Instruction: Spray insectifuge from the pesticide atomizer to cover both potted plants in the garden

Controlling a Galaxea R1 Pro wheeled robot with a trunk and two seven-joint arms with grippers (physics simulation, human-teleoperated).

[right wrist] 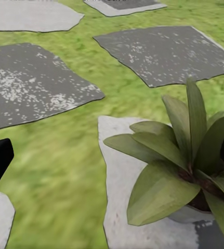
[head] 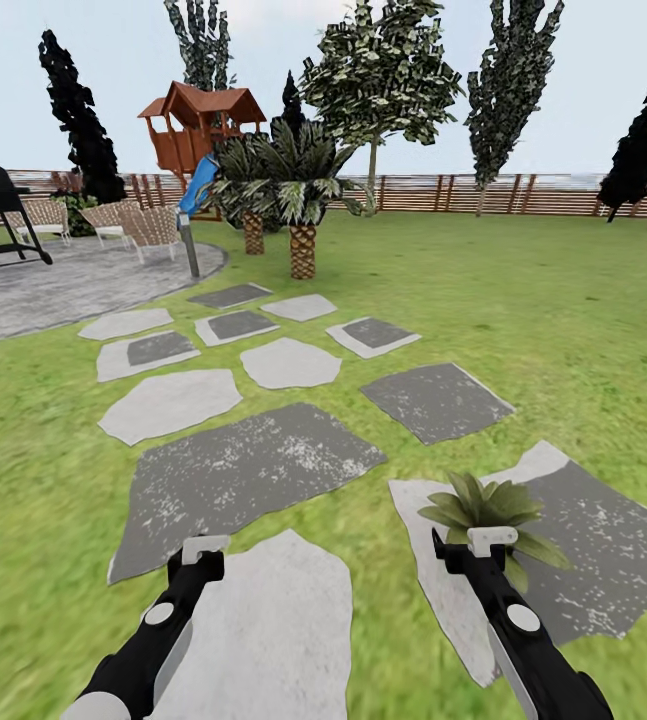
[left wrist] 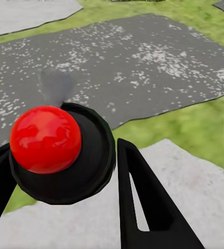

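Here, the garden [head: 523, 330] spreads wide in the head view: lawn, grey and white stepping stones [head: 253, 470], a paved patio [head: 53, 290] and a slatted fence [head: 523, 195] behind palms. One of the potted plants [head: 483, 512] sits on a pale stone just ahead of the right hand [head: 491, 542]. The right wrist view adds what that overview lacks: broad, clean leaves with no whitish specks on them, a sliver of grey pot, and the hand's two dark fingers spread far apart with nothing between them. The left wrist view gives the detail hidden from the head camera: the left hand [left wrist: 65, 171] closed around the pesticide atomizer [left wrist: 57, 150], a round black body topped by a glossy red knob. It looks rigid, light and smooth-sided, so a firm hold around the black body, clear of the knob, seems safest.
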